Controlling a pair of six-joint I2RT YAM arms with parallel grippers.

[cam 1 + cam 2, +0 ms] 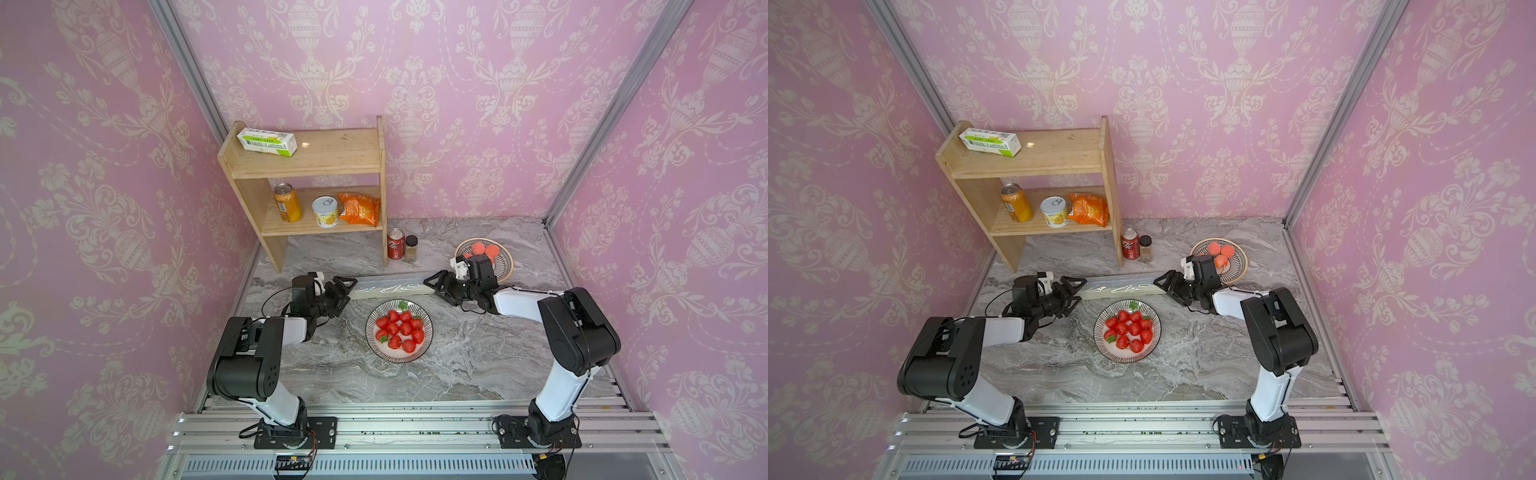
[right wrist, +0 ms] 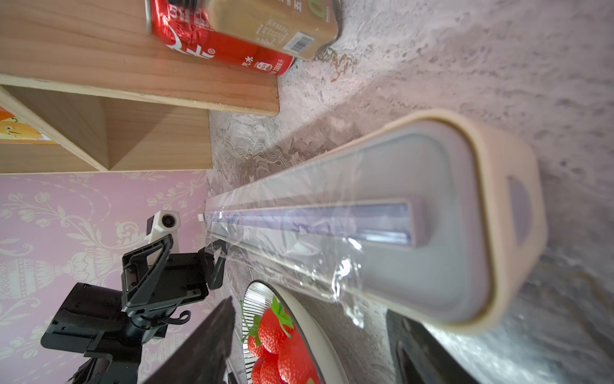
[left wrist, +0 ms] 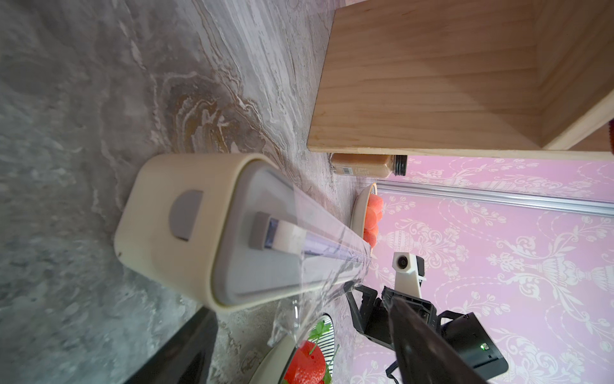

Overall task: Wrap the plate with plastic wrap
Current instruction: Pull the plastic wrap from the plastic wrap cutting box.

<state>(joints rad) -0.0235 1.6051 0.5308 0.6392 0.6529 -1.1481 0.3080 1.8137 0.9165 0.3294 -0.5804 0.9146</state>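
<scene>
Beyond the plate (image 1: 428, 332), left gripper (image 1: 350, 293) and right gripper (image 1: 434, 291) gape; wrist views alone show crumpled plastic wrap (image 2: 345, 276).

A mock kitchen in a lab booth: pink wallpaper panels (image 1: 457, 83) in aluminium framing (image 1: 617, 108), marble tabletop (image 1: 478, 365), snack shelf (image 1: 332, 153) at eleven o'clock.

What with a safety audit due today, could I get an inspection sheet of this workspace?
Surface: grey marbled tabletop, no spills seen.
Job's things: plate of strawberries uncovered; plastic wrap dispenser lies just beyond it, film loose over its top.
Clutter: wooden shelf holding carton, orange can, tin, snack bag; cola can, spice jar, second fruit plate.
End effectors: left end effector and right end effector at the dispenser's opposite ends, jaws apart.
Cables: black loops at arm bases.
Surroundings: pink patterned walls, aluminium frame.
</scene>
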